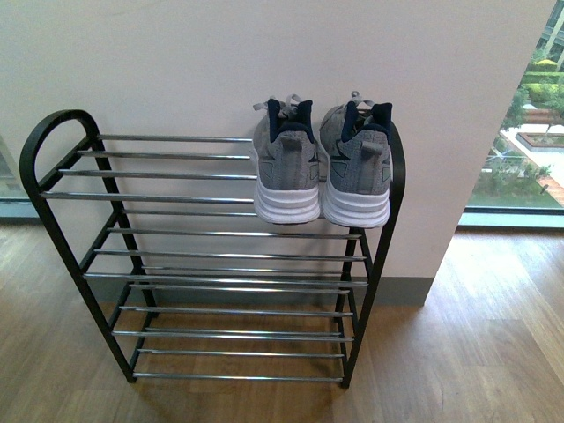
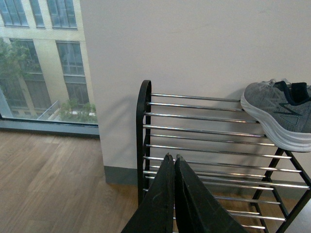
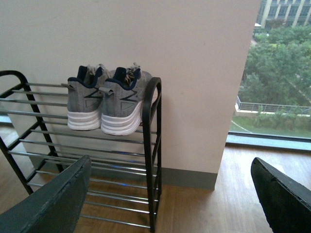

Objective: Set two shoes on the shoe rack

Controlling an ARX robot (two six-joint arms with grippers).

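Two grey knit sneakers with white soles and navy collars stand side by side, heels toward me, on the right end of the shoe rack's top tier: the left shoe (image 1: 285, 172) and the right shoe (image 1: 357, 167). The black rack (image 1: 53, 216) with chrome bars stands against the white wall. Neither gripper shows in the front view. In the left wrist view my left gripper (image 2: 171, 157) is shut and empty, back from the rack's left end (image 2: 144, 126), with one shoe (image 2: 282, 114) at the far right. In the right wrist view my right gripper (image 3: 170, 170) is open and empty, back from the rack (image 3: 156, 145) and the shoes (image 3: 104, 104).
A white wall (image 1: 264, 53) backs the rack. Wood floor (image 1: 476, 335) spreads around it. Floor-to-ceiling windows lie to the right (image 1: 529, 123) and, in the left wrist view, to the left (image 2: 43, 63). The lower tiers (image 1: 238, 308) hold nothing.
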